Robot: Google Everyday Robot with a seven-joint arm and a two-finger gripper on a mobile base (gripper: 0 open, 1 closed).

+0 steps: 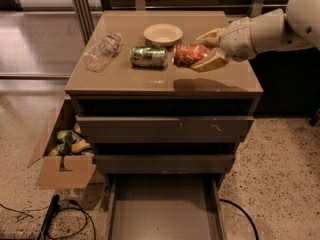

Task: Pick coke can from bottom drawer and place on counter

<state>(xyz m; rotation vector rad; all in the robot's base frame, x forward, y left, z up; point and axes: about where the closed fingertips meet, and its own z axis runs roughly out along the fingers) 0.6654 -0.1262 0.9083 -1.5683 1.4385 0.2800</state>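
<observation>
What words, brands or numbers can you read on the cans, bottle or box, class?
No text can be read.
coke can, held in the gripper over the counter: pale markings, illegible.
green can: label illegible.
bottle, cardboard box: none visible.

coke can point(189, 54): shiny red metal
tabletop point(150, 81): smooth, glossy brown
gripper point(202, 52): smooth cream plastic, over the tabletop's right side, holding the coke can

No legible text on coke can point(184, 55), green can point(148, 57) or end effector point(199, 53) over counter point(125, 80)
</observation>
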